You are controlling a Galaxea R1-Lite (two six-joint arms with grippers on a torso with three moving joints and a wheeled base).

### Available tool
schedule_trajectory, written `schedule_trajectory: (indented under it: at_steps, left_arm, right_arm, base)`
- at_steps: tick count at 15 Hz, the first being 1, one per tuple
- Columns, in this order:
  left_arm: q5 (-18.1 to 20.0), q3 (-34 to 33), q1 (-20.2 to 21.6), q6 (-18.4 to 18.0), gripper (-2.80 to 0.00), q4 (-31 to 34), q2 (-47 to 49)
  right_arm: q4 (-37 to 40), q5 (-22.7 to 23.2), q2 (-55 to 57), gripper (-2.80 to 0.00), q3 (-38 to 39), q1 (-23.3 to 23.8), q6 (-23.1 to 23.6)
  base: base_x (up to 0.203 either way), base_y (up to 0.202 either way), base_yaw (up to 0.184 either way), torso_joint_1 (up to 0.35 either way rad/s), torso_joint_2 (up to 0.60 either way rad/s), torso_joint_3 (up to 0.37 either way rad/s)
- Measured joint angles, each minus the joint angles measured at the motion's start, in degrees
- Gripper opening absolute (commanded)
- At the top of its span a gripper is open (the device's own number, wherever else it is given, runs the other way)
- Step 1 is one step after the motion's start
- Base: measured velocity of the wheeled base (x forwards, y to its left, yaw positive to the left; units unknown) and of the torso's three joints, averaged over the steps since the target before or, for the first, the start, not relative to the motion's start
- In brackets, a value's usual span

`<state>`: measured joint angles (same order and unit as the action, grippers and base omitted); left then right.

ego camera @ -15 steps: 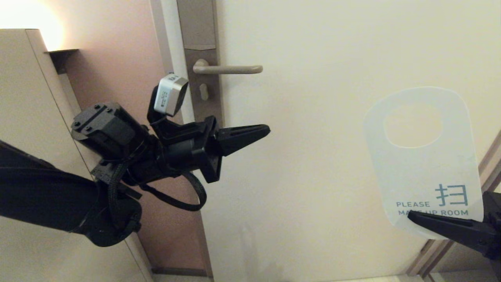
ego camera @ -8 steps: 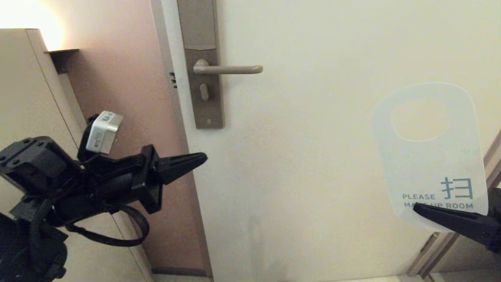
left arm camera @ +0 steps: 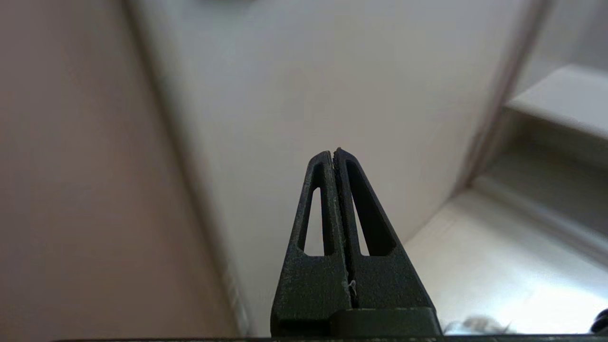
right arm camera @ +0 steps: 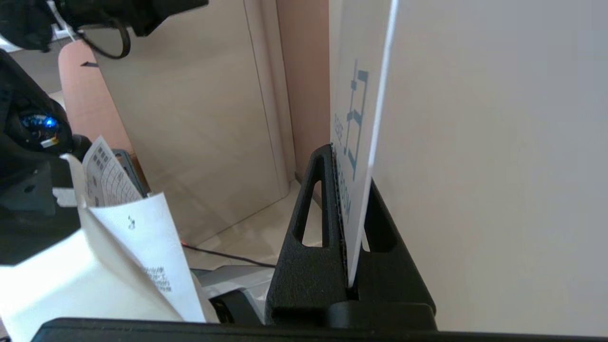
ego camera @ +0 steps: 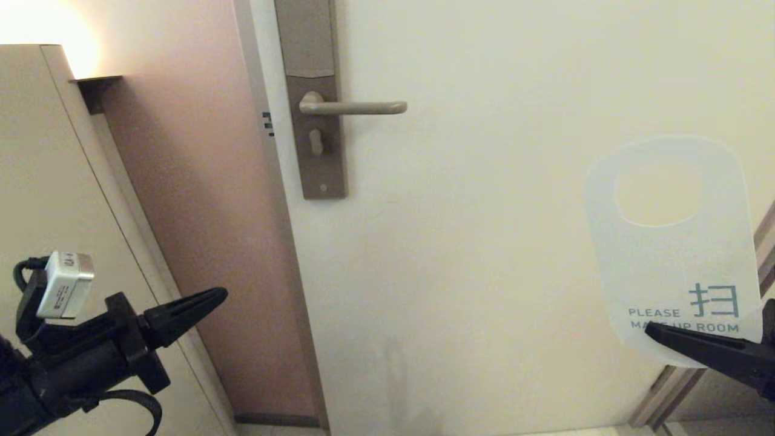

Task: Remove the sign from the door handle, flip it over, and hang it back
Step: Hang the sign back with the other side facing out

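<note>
The sign (ego camera: pixel 672 260) stands upright at the right of the head view, its white "PLEASE MAKE UP ROOM" face towards me and its oval hole at the top. My right gripper (ego camera: pixel 651 330) is shut on its lower edge; the right wrist view shows the card (right arm camera: pixel 354 142) edge-on, pinched between the two black fingers (right arm camera: pixel 308 209). The door handle (ego camera: pixel 354 108) is a bare beige lever far up and left of the sign, with nothing hanging on it. My left gripper (ego camera: pixel 223 293) is shut and empty at the lower left, well below the handle. Its closed tips (left arm camera: pixel 334 153) face the pale door.
The tall brown backplate (ego camera: pixel 316 109) with a keyhole carries the lever on the cream door (ego camera: pixel 484 242). A pinkish wall strip (ego camera: pixel 200 212) and a beige cabinet side (ego camera: pixel 48 181) stand left of it. A door frame edge (ego camera: pixel 764 254) runs behind the sign.
My left arm has dropped from beside the backplate down and left to the lower left corner, still shut. The sign in my right gripper has shifted slightly right.
</note>
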<state>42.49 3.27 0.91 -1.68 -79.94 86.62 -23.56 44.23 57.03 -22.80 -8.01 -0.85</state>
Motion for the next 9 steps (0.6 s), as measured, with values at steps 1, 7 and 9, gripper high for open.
schedule_trajectory:
  at_steps: [1, 7, 9]
  left_arm:
    - [-0.67, -1.45, 1.03, -1.4, -2.8, 1.09, -1.0]
    - [-5.11, -3.22, 4.78, -3.72, -2.8, 12.58, -10.89]
    - [-9.48, -3.24, 5.54, -4.18, -2.8, 20.9, -17.47]
  right_arm:
    - [-0.02, 0.03, -0.47, -2.8, 0.68, 0.29, -0.02]
    - [0.01, 0.04, -2.25, -2.8, 2.09, 3.54, -0.03]
    - [0.02, 0.01, -2.6, -2.8, 2.27, 4.0, -0.05]
  base:
    - [0.0, 0.0, 0.0, 0.0, 0.0, 0.0]
    - [0.0, 0.0, 0.0, 0.0, 0.0, 0.0]
    - [0.0, 0.0, 0.0, 0.0, 0.0, 0.0]
